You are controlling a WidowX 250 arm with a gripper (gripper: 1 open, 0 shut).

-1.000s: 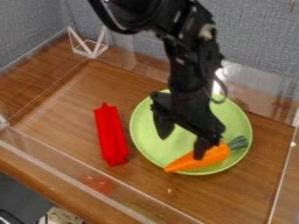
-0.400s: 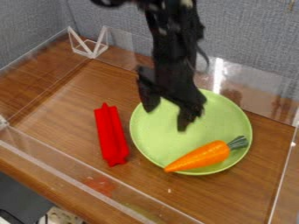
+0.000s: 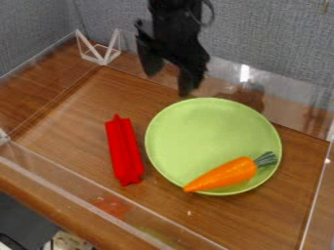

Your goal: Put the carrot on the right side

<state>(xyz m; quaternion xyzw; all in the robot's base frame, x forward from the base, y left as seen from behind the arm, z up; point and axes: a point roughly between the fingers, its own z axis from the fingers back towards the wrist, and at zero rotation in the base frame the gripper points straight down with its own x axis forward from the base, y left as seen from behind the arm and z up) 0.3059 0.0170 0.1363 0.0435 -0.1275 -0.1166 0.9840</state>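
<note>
Carrot (image 3: 225, 174) was found in the single camera view lying on its side at the near right part of the green plate (image 3: 196, 132), its green stem end turned to the right and its narrow tip toward the near left, close to the plate's near rim. It was judged to be a light, rigid toy with a smooth and probably slippery skin (nothing fragile about it), tapered enough that it might squirt out of a pinch taken near the tip. The thick middle of the orange body, across its width, was judged the best place for a hold. A red ridged bar (image 3: 123, 149) was seen on the wooden table (image 3: 78, 98) just left of the plate, apart from the carrot, and a white wire stand (image 3: 98, 46) was seen in the far left corner.

Gripper (image 3: 173, 70) was seen raised above the table beyond the plate's far edge, well apart from the carrot, pointing steeply down from a dark arm entering at the top. Its fingers were spread wide and nothing was held between them. With the carrot set on the plate's right portion, the placement was judged likely done.
</note>
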